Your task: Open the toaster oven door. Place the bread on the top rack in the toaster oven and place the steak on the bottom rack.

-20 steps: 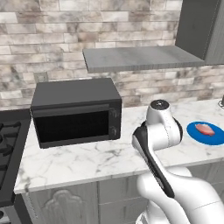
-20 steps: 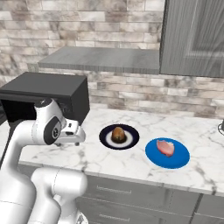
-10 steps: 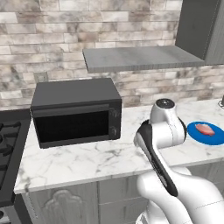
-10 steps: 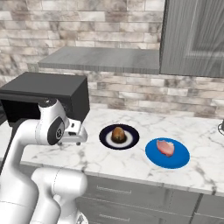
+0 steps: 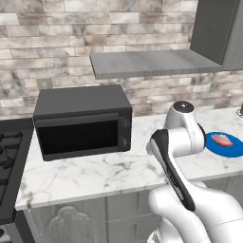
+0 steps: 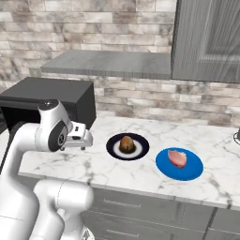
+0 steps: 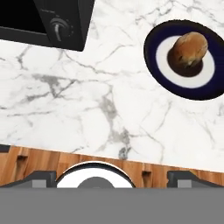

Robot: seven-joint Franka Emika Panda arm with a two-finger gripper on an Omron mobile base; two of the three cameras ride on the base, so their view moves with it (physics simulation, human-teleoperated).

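Fingers [image 7: 112, 179] spread wide and empty above the counter [image 7: 87, 109], toaster oven door [image 5: 78, 137] closed.

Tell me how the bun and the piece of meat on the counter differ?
The bread is a round, golden-brown lump; the steak is a flat, pale pink slab. The bread sits on a dark plate with a white centre, nearer the toaster oven; the steak lies on a plain blue plate, farther from it. Both rest untouched on the marble counter.

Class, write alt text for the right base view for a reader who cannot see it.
A white robot arm stands before a marble counter holding a black toaster oven with its door shut, the bread on a dark plate and the steak on a blue plate.
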